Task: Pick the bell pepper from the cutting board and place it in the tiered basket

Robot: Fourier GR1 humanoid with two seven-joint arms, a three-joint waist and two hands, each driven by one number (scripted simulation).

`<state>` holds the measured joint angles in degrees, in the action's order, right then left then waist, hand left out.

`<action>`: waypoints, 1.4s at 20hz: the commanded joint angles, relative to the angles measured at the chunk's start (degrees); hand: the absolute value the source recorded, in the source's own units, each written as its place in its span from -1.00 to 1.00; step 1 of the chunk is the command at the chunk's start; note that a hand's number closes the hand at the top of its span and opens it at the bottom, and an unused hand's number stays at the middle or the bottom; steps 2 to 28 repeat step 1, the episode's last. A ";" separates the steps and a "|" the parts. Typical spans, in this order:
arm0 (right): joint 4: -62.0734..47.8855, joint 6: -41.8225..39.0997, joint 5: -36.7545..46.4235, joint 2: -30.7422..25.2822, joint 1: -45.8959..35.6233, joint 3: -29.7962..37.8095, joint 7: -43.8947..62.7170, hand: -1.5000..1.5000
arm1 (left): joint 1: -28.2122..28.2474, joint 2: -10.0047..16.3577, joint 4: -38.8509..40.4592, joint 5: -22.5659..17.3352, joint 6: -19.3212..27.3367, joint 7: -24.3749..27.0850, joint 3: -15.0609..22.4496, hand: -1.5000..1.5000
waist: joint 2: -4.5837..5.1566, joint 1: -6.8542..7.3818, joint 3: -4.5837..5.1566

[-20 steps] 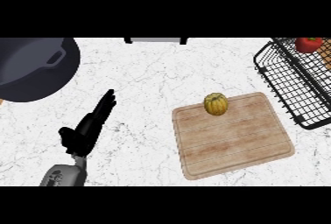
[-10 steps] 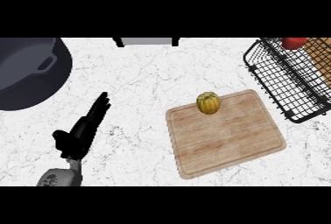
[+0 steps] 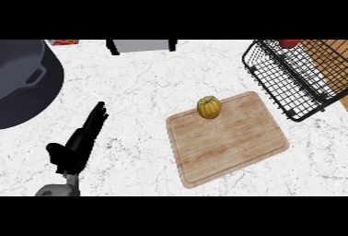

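White marbled surface (image 3: 142, 87) fills the frame. A big dark pot (image 3: 20, 78) looms in the upper left. Right of centre lies the wooden cutting board (image 3: 234, 145), turned at a slant. The black wire tiered basket (image 3: 279, 73) sits in the upper right, just off the board's far corner, with something red (image 3: 291, 43) inside it.

Lower left, that's my left hand (image 3: 80, 140): fingers stretched out straight along the surface, holding nothing. My right hand isn't in the frame at all.

And there's the bell pepper (image 3: 209, 107), yellow, standing on the board's upper-left corner, well apart from my hand.

I'd judge it light and hollow, with a smooth, waxy skin that could slip. I'd wrap fingers and thumb around its ribbed middle.

Writing? None I can read. A small coloured scrap (image 3: 62, 42) at the top left is too tiny to make out.
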<state>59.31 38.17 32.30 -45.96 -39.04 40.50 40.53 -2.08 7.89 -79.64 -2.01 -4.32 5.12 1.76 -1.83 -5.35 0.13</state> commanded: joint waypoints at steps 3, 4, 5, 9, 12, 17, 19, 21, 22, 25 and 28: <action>11.29 -6.58 -5.50 0.26 11.03 4.18 0.28 -1.00 | 0.28 0.64 1.07 -0.24 0.65 0.70 -1.69 0.00 | -0.27 -2.50 -0.04; 11.29 -6.58 -5.50 0.26 11.03 4.18 0.28 -1.00 | 0.28 0.64 1.07 -0.24 0.65 0.70 -1.69 0.00 | -0.27 -2.50 -0.04; 11.29 -6.58 -5.50 0.26 11.03 4.18 0.28 -1.00 | 0.28 0.64 1.07 -0.24 0.65 0.70 -1.69 0.00 | -0.27 -2.50 -0.04; 11.29 -6.58 -5.50 0.26 11.03 4.18 0.28 -1.00 | 0.28 0.64 1.07 -0.24 0.65 0.70 -1.69 0.00 | -0.27 -2.50 -0.04; 11.29 -6.58 -5.50 0.26 11.03 4.18 0.28 -1.00 | 0.28 0.64 1.07 -0.24 0.65 0.70 -1.69 0.00 | -0.27 -2.50 -0.04; 11.29 -6.58 -5.50 0.26 11.03 4.18 0.28 -1.00 | 0.28 0.64 1.07 -0.24 0.65 0.70 -1.69 0.00 | -0.27 -2.50 -0.04; 11.29 -6.58 -5.50 0.26 11.03 4.18 0.28 -1.00 | 0.28 0.64 1.07 -0.24 0.65 0.70 -1.69 0.00 | -0.27 -2.50 -0.04; 11.29 -6.58 -5.50 0.26 11.03 4.18 0.28 -1.00 | 0.28 0.64 1.07 -0.24 0.65 0.70 -1.69 0.00 | -0.27 -2.50 -0.04; 11.29 -6.58 -5.50 0.26 11.03 4.18 0.28 -1.00 | 0.28 0.64 1.07 -0.24 0.65 0.70 -1.69 0.00 | -0.27 -2.50 -0.04; 11.29 -6.58 -5.50 0.26 11.03 4.18 0.28 -1.00 | 0.28 0.64 1.07 -0.24 0.65 0.70 -1.69 0.00 | -0.27 -2.50 -0.04; 11.29 -6.58 -5.50 0.26 11.03 4.18 0.28 -1.00 | 0.28 0.64 1.07 -0.24 0.65 0.70 -1.69 0.00 | -0.27 -2.50 -0.04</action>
